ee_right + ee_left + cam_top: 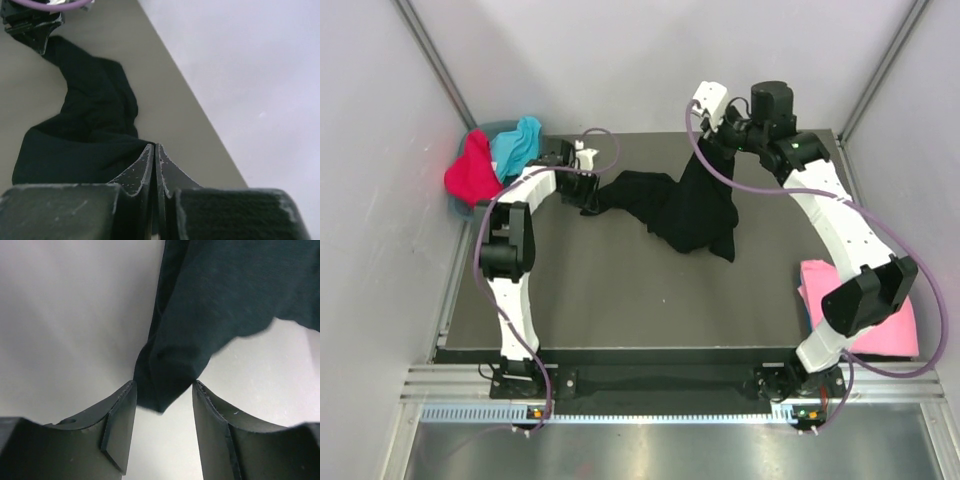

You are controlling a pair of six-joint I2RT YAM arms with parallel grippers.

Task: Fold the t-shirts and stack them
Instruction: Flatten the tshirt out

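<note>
The black t-shirt lies bunched at the back middle of the dark table, one end lifted. My right gripper is shut on that raised end; in the right wrist view its jaws are pressed together with the black cloth hanging to the left. My left gripper is open at the shirt's left end; in the left wrist view a corner of the cloth hangs between the spread fingers. A pink t-shirt lies at the right. Red and turquoise t-shirts sit at the back left.
The red and turquoise shirts rest in a grey bin at the table's back left corner. Grey walls close in the back and both sides. Purple cables loop off both arms. My right arm's lower links stand over the pink shirt.
</note>
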